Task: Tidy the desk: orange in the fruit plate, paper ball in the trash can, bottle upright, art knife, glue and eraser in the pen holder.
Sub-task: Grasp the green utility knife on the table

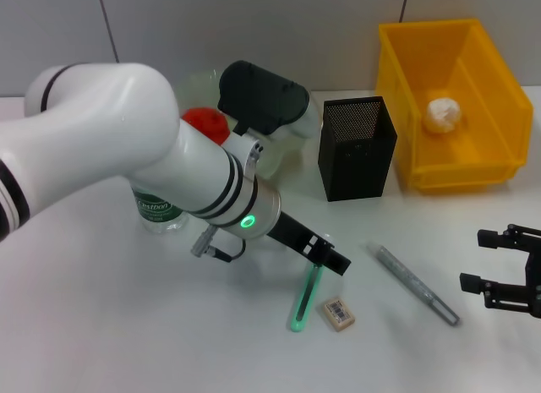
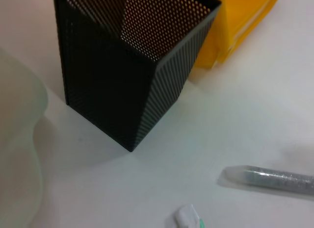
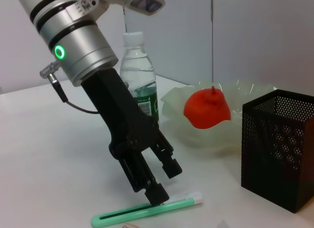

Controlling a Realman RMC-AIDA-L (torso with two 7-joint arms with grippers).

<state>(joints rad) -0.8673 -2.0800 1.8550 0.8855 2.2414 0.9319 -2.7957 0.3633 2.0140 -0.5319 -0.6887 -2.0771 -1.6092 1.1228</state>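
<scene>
The left gripper (image 1: pixel 323 259) hangs low at the centre of the head view, its fingers (image 3: pixel 158 192) spread apart and empty, one tip touching or just above the art knife (image 1: pixel 305 298), which lies flat on the table (image 1: pixel 110 334). Just beside the knife's lower end sits the eraser (image 1: pixel 337 313), and the glue (image 1: pixel 416 285) lies apart toward the lower right. The pen holder (image 1: pixel 357 147) stands upright above them, with the trash can (image 1: pixel 448 101) at the upper right holding the paper ball (image 1: pixel 443 113). The orange (image 3: pixel 207 108) rests in the fruit plate (image 3: pixel 255 92) and the bottle (image 3: pixel 138 80) stands upright behind the arm, so the three small items appear to be what remains. The right gripper (image 1: pixel 507 270) waits at the lower right edge, fingers parted and holding nothing. The main risk seems to be the grasp itself: the knife is slim and flat, so closing off-centre could make it pivot or skid into the eraser, or the fingertips could scrape the table and miss.
</scene>
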